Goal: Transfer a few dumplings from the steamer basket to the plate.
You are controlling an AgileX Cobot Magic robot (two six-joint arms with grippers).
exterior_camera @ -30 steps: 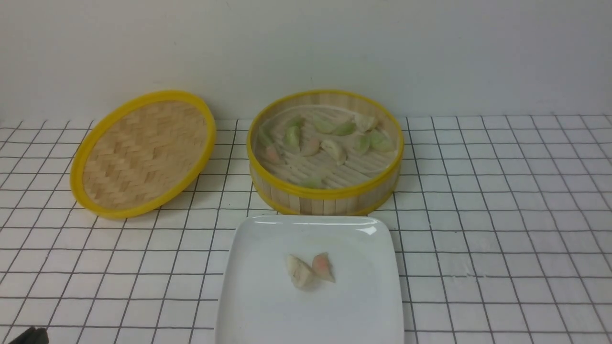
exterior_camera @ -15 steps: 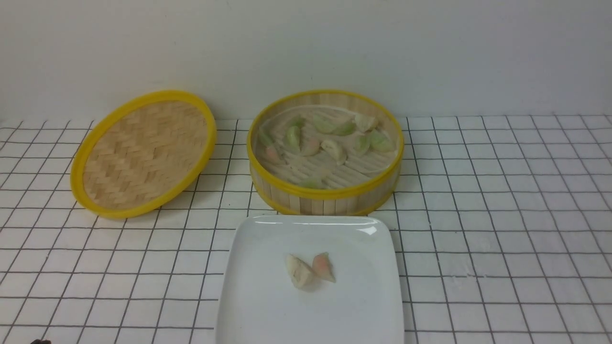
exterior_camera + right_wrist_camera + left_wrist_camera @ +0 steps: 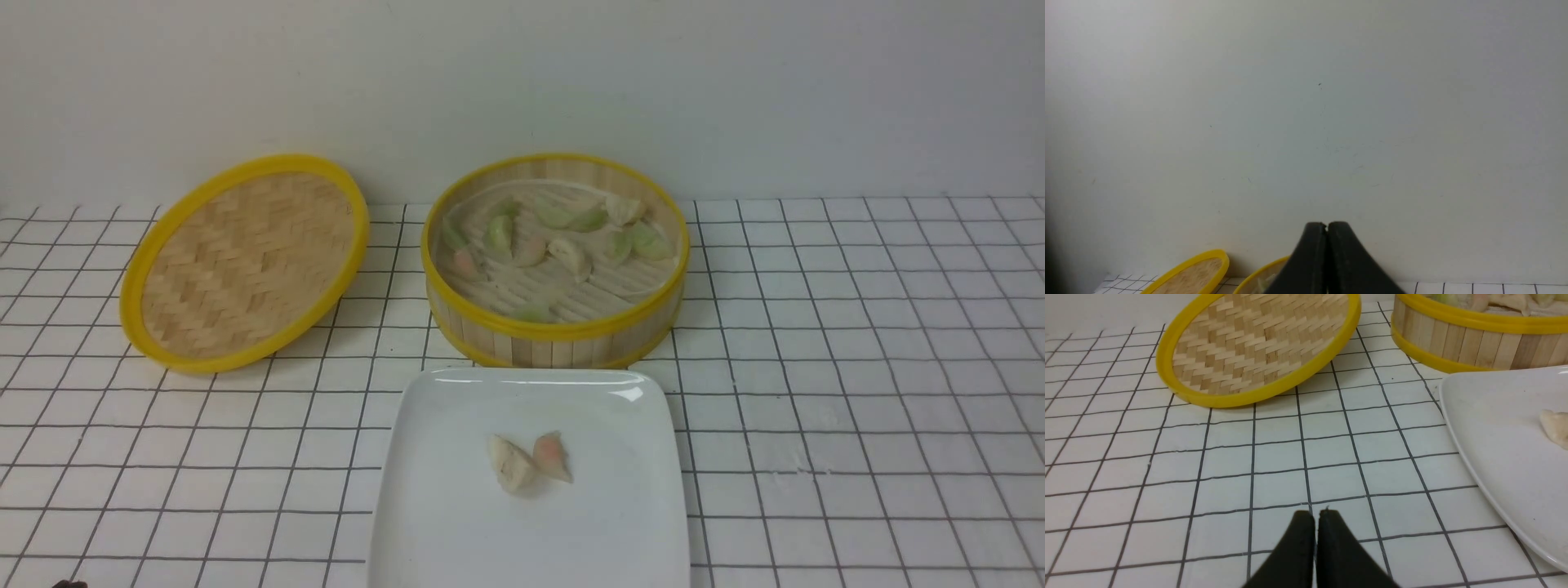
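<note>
Beyond the left gripper (image 3: pixel 1316 516), forward and off to its right, sits the white rounded-square plate (image 3: pixel 531 535). Two dumplings on it, lying close against each other near the middle: one cream (image 3: pixel 513 465), one pink-orange (image 3: pixel 552 456). Past the plate, farther from the hand, stands the round bamboo steamer basket (image 3: pixel 549 351), open at the top, right behind the plate's far edge. Mixed dumplings inside, cream, light green, pinkish; a loose cluster toward the far half, one green dumpling (image 3: pixel 532 312) nearer the front wall. Straight ahead of the same hand, well apart from it: woven bamboo lid (image 3: pixel 249 265), yellow-rimmed, tilted, left of the basket. Gridded tabletop (image 3: pixel 1274 457) between.

Left gripper: fingers drawn together, nothing between the tips. Right gripper (image 3: pixel 1327 228): also closed, no load; its wrist view looks mostly at the wall (image 3: pixel 1306 122), basket and lid only low in the picture. Both hands well short of the food.

Step in hand, my reading: a pause or rest, with two pieces delivered. "A few" is loose; two may satisfy it, a third would make it surer. If finished, the next move calls for nothing but staying parked. If not, one hand needs to rise over the plate, reach above the basket rim, open, and pinch a single dumpling lightly. Likely trouble: soft skins squashing, or neighbours dragged along from the cluster.
</note>
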